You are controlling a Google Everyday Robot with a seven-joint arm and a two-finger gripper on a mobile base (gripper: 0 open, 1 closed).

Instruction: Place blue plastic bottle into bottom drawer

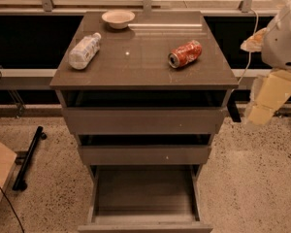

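Note:
The blue plastic bottle point(84, 51) lies on its side at the left of the cabinet top point(136, 72), white cap pointing to the back. The bottom drawer point(145, 221) is pulled out and its wide interior holds nothing. The two shallower drawers above it stand slightly ajar. My gripper point(266, 101), with pale cream pads, hangs in the air to the right of the cabinet well above the height of its top. It is far from the bottle and holds nothing.
A crushed red soda can point(185, 54) lies at the right of the cabinet top. A shallow white bowl point(118, 18) sits at the back. On the floor to the left are a cardboard box point(0, 174) and a black bar point(29, 157). A railing runs behind.

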